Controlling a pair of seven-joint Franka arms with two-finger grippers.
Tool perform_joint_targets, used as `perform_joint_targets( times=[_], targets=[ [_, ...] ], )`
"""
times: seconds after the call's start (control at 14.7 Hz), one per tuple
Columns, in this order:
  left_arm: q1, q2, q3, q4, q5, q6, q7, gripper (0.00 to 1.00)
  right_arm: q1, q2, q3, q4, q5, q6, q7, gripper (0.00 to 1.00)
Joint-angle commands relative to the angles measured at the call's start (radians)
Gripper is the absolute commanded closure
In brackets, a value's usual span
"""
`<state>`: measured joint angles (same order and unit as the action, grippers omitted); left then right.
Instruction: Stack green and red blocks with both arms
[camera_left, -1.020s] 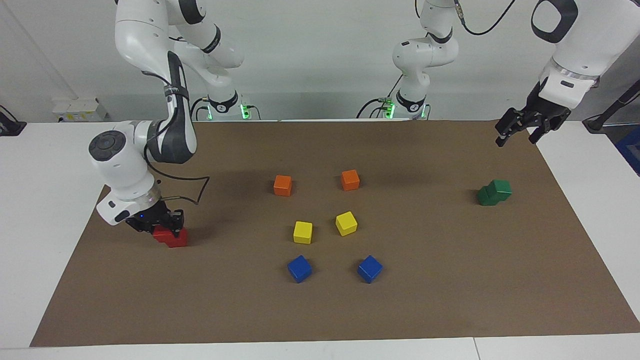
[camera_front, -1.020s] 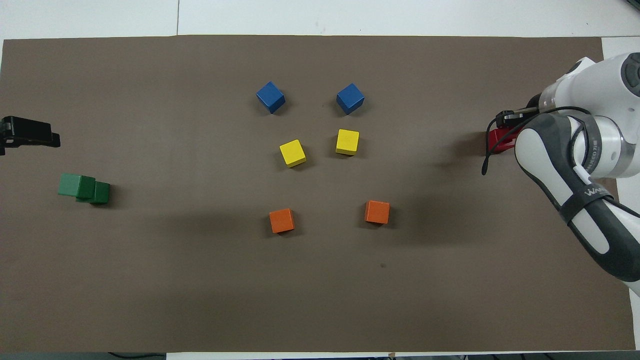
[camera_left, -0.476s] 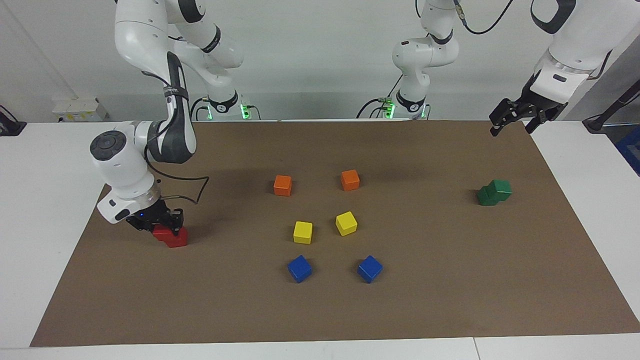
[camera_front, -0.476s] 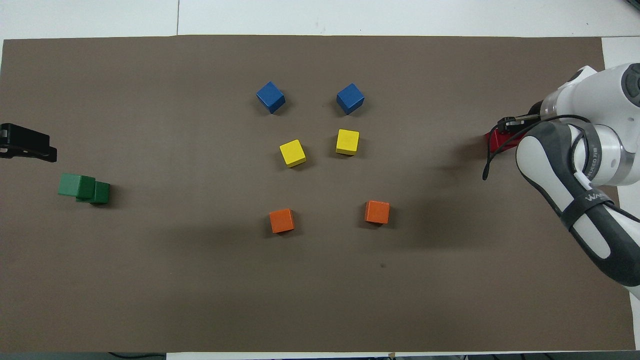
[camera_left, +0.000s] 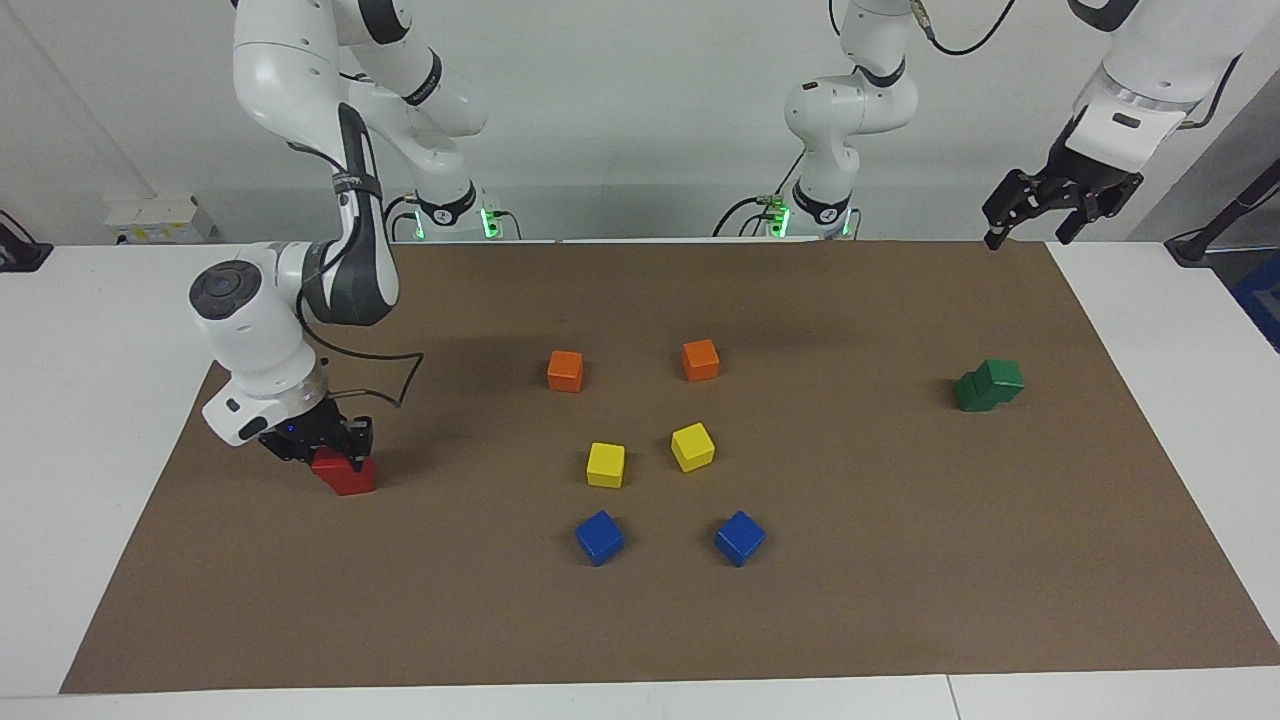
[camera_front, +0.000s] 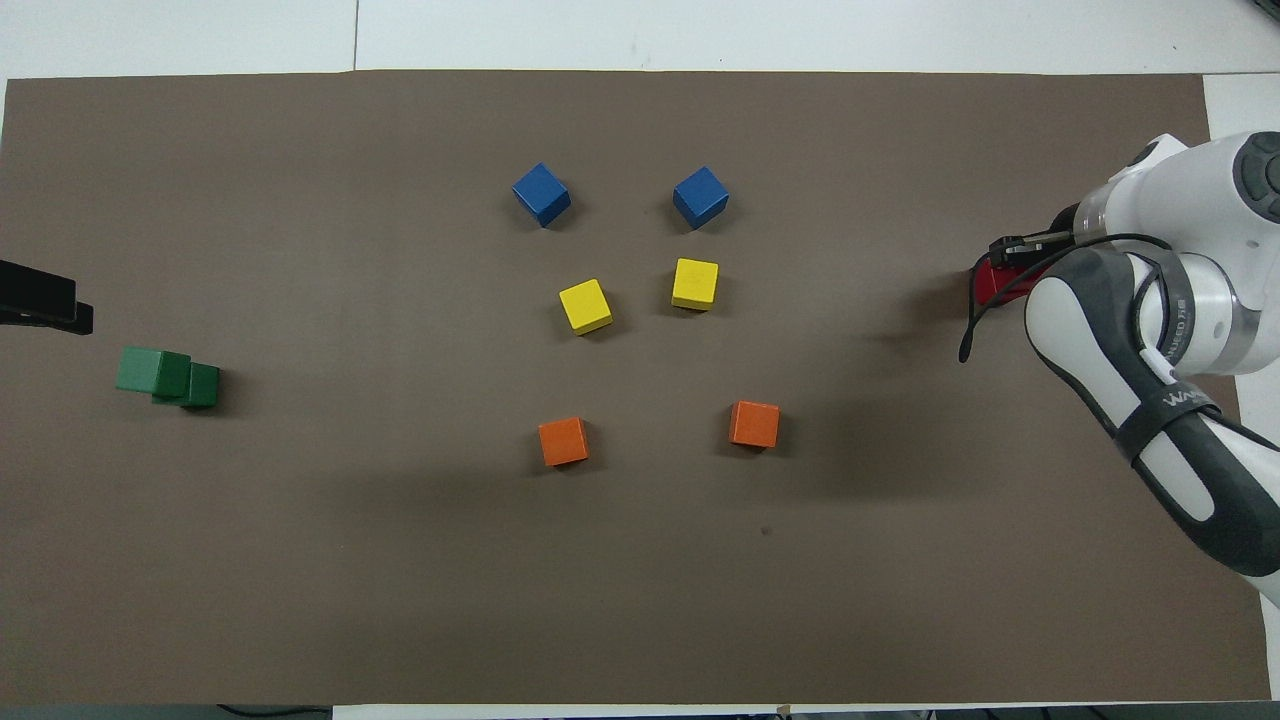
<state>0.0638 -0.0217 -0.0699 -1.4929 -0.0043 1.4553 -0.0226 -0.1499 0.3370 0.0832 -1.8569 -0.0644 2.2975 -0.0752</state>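
Brown matting (camera_left: 900, 600) lay bare round the lopsided green blocks (camera_left: 988, 385), left gripper (camera_left: 1035, 205) spread above, right gripper (camera_left: 318, 440) clamping the upper red block (camera_left: 335, 462).

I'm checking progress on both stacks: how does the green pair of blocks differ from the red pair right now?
The green blocks stand free, one on the other but offset; the red blocks have the right gripper down on them, hiding the upper one.

The left gripper is raised well above the mat, away from the green blocks.

The green blocks sit toward the left arm's end, the red blocks toward the right arm's.

Both pairs are small cubes on the mat.
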Motion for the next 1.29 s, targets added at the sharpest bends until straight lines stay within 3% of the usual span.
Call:
perform_joint_targets(
  times=[0.0,0.54,0.75,1.02,1.22],
  targets=[
    [0.001,-0.007,0.004,-0.01,0.009,0.002,-0.013,0.0,-0.01,-0.032,0.006,-0.038,0.014,0.023,-0.041,1.0],
    [-0.002,-0.009,0.015,-0.012,-0.019,0.01,-0.016,0.0,-0.008,-0.032,0.006,-0.038,0.012,0.023,-0.043,0.99],
    [-0.002,-0.009,0.015,-0.012,-0.017,0.007,-0.016,0.0,-0.008,-0.032,0.004,-0.038,0.012,0.025,-0.041,0.33],
    [0.002,-0.007,0.015,-0.01,-0.017,0.007,-0.013,0.0,-0.008,-0.032,0.004,-0.038,0.012,0.025,-0.041,0.0],
    [-0.002,-0.007,0.015,-0.01,-0.017,0.008,-0.013,0.0,-0.008,-0.032,0.004,-0.036,0.012,0.023,-0.037,0.0]
  ],
)
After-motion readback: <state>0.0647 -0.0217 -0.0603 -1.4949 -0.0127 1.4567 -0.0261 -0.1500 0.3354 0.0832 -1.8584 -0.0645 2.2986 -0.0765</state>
